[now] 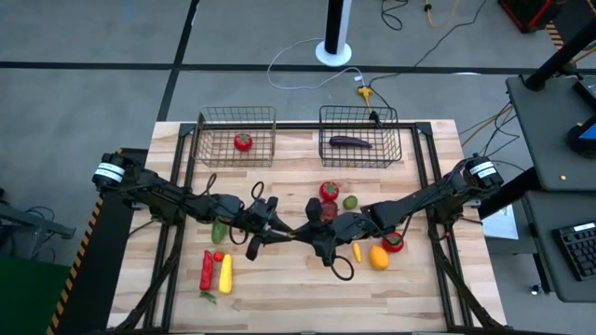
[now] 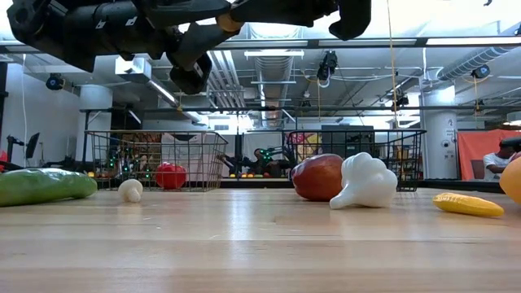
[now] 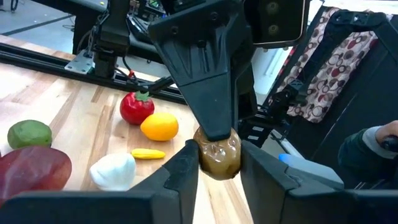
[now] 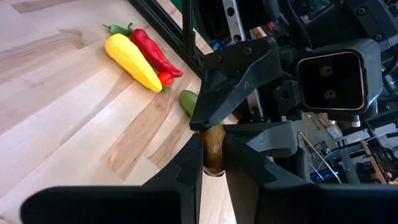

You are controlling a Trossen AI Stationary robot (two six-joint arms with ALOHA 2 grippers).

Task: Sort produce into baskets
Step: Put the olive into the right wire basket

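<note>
While it hangs over mid counter [image 1: 279,290], the R pincer [image 4: 213,163] is pinched tight on a small brown piece [image 4: 213,146]. The L pincer [image 3: 219,168] sits round it too; can't tell if L grips or is loose. Looks like a hand-over. Next, I think: L lets go & backs off, then R carries it far, to the basket [image 1: 360,111] at 1 o'clock w/ the purple veg [image 1: 349,141].
</note>
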